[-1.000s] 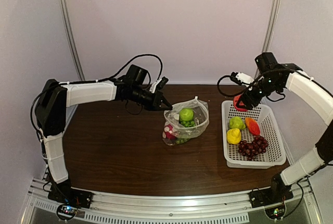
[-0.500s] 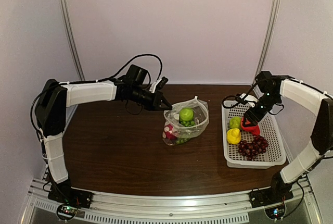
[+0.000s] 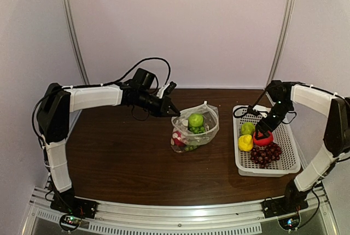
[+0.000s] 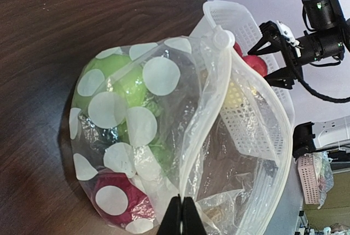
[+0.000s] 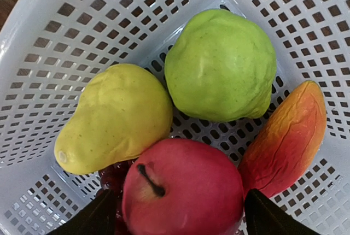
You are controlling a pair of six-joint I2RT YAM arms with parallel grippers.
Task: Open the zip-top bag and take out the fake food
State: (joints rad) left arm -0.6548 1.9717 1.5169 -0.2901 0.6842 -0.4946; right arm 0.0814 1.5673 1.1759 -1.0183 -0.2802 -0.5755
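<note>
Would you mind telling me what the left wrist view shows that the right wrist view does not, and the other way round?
Only the left wrist view: most of the bag with its white dots, a green fruit and a pink fruit inside it, and the left gripper shut on its edge.
Only the right wrist view: a green pear and an orange piece lying in the basket.
Both: the basket, the red apple between the fingers of the right gripper, and the yellow fruit, which the left wrist sees only faintly through the bag.
</note>
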